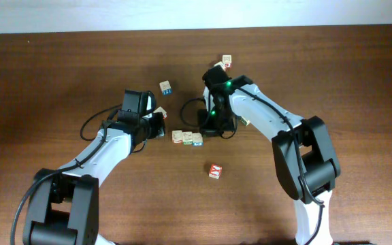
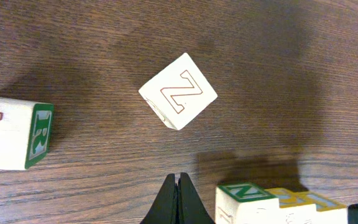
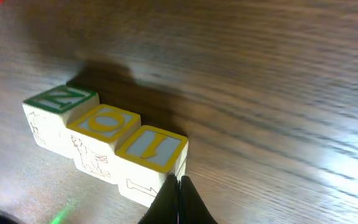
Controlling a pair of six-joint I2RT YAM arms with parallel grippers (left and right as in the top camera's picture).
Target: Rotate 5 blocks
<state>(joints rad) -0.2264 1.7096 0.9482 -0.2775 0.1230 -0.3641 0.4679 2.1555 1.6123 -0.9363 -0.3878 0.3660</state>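
Several pale wooden blocks lie on the table. Three form a row (image 1: 188,138); in the right wrist view they show a green N (image 3: 58,99), a yellow O (image 3: 104,121) and a yellow I (image 3: 151,149). My right gripper (image 3: 178,180) is shut, its tips against the I block's right end. My left gripper (image 2: 178,180) is shut on nothing, just left of the row's N block (image 2: 247,198). A loose block with a red outlined Z (image 2: 179,98) lies ahead of it. In the overhead view my left gripper (image 1: 162,127) and right gripper (image 1: 209,129) flank the row. The red X block (image 1: 214,171) sits apart, nearer the front.
Another block (image 1: 165,87) lies behind the left gripper and one (image 1: 226,62) behind the right arm near the table's back edge. A block with a green R side (image 2: 14,134) sits at the left of the left wrist view. Cables trail from both arms.
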